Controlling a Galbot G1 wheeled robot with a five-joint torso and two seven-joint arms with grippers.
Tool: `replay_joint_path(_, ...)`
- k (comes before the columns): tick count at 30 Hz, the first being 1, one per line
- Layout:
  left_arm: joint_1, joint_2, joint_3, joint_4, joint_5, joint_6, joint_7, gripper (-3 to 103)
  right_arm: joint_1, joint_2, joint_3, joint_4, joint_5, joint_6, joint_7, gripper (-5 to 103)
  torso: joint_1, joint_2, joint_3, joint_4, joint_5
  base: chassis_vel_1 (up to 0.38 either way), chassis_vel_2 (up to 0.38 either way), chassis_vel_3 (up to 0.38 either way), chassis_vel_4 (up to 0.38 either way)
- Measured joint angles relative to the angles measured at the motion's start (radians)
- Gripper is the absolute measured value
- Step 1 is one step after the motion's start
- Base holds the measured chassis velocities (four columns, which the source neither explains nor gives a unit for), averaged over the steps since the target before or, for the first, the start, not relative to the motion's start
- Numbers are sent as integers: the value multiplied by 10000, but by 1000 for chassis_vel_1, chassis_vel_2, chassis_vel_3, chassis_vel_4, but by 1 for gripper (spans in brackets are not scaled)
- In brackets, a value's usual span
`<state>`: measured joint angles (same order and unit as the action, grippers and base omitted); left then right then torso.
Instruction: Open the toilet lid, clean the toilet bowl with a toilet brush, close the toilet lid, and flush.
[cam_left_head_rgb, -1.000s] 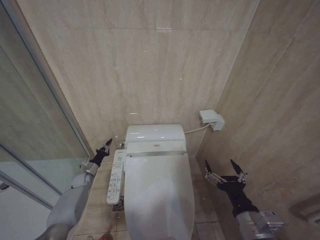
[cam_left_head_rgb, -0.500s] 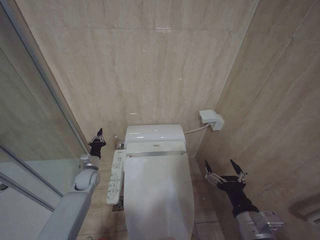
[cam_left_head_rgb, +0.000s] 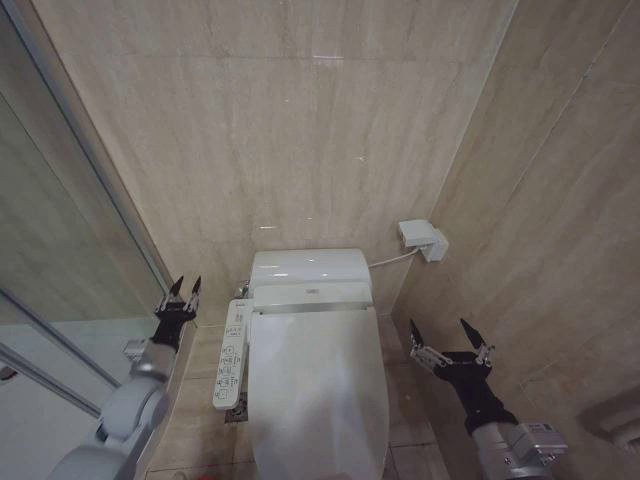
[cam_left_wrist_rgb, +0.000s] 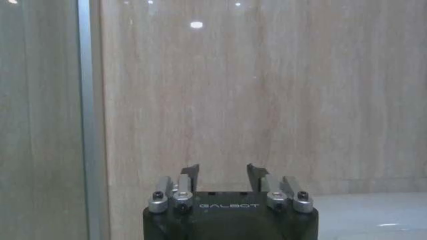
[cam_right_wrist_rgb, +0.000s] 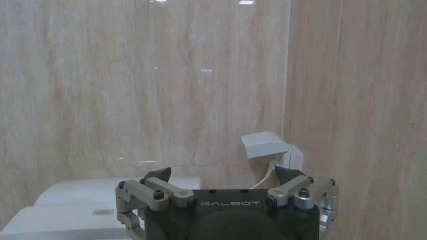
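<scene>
White plastic, the one toilet lid (cam_left_head_rgb: 318, 390) lay closed over its bowl. Two grippers flanked it: the left gripper (cam_left_head_rgb: 183, 288) and the right gripper (cam_left_head_rgb: 447, 333), both spread, grasping nothing.

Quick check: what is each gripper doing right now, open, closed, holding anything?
Left gripper: open, empty, beside the toilet.
Right gripper: open, empty.

Toilet lid (cam_left_head_rgb: 318, 385) – smooth, glossy white plastic; wall tiles (cam_left_head_rgb: 300, 130) – polished beige stone, faintly veined.
</scene>
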<state>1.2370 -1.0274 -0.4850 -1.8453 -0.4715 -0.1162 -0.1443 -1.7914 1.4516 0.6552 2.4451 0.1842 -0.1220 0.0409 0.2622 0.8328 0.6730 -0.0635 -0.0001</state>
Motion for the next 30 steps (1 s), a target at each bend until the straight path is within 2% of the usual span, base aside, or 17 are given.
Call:
replay_joint_path(6,842,-241,-599,-880,37,60,17,47,0,0,0,0,0,0,0,100,0,0,0,-2,0,0,0,0,0)
replay_joint_path(7,1151,-399,-849,-1174,96,59,1,74,0,0,0,0,0,0,0,100,0,0,0,-3,1,0,0,0,0)
replay_joint_path(13,1930,-1077,-1213,-1970,62,132,-275,74,0,0,0,0,0,0,0,100,0,0,0,-2,2,0,0,0,0)
replay_joint_path(14,2060,-1221,-1244,-2077,92,134,-291,98,0,0,0,0,0,0,0,100,0,0,0,-2,1,0,0,0,0)
replay_joint_path(16,2475,-1637,-1351,-2358,297,123,-315,98,0,-1,0,0,0,0,0,100,0,0,0,-2,1,0,0,0,0)
replay_joint_path(21,3037,-1993,-1490,-2667,561,66,-331,98,0,0,0,1,0,0,0,100,1,0,0,-3,1,0,0,0,0)
replay_joint_path(23,3702,-2215,-1688,-3017,792,-59,-324,100,0,0,0,0,0,0,0,100,1,0,0,0,1,0,0,0,0)
replay_joint_path(27,4574,-2252,-2301,-3649,908,-89,-83,100,0,0,0,0,0,0,0,100,1,0,0,0,0,0,0,0,0)
replay_joint_path(30,5042,-2220,-2738,-4169,844,155,302,100,0,0,0,0,0,0,0,100,0,0,0,0,2,0,0,0,0)
